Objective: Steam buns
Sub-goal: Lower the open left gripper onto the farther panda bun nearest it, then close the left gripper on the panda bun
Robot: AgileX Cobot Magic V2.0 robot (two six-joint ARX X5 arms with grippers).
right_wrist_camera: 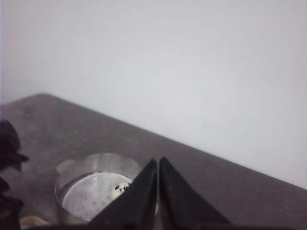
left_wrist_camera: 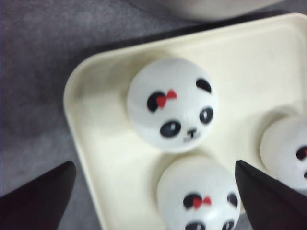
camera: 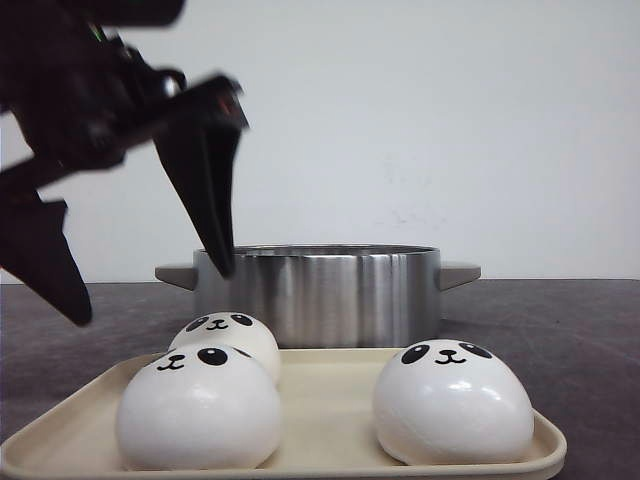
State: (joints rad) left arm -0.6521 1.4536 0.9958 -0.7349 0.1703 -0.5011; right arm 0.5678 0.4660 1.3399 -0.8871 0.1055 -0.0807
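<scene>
Three white panda buns sit on a cream tray [camera: 330, 400]: one front left [camera: 198, 410], one behind it [camera: 228, 338], one at the right [camera: 452, 402]. A fourth bun [right_wrist_camera: 121, 189] lies inside the steel pot [camera: 318, 292] behind the tray. My left gripper [camera: 150, 285] is open and empty, above the tray's left end. In the left wrist view its fingers straddle the near bun [left_wrist_camera: 199, 199], with a second bun [left_wrist_camera: 172, 104] beyond and a third [left_wrist_camera: 287, 148] to the side. My right gripper [right_wrist_camera: 158, 165] is shut and empty, high above the table, looking down at the pot [right_wrist_camera: 96, 184].
The pot has a perforated steamer plate [right_wrist_camera: 91, 196] inside and grey side handles [camera: 458, 272]. The dark table [camera: 580, 340] runs to a white wall behind. The tray's rim [left_wrist_camera: 76, 129] lies close to my left finger.
</scene>
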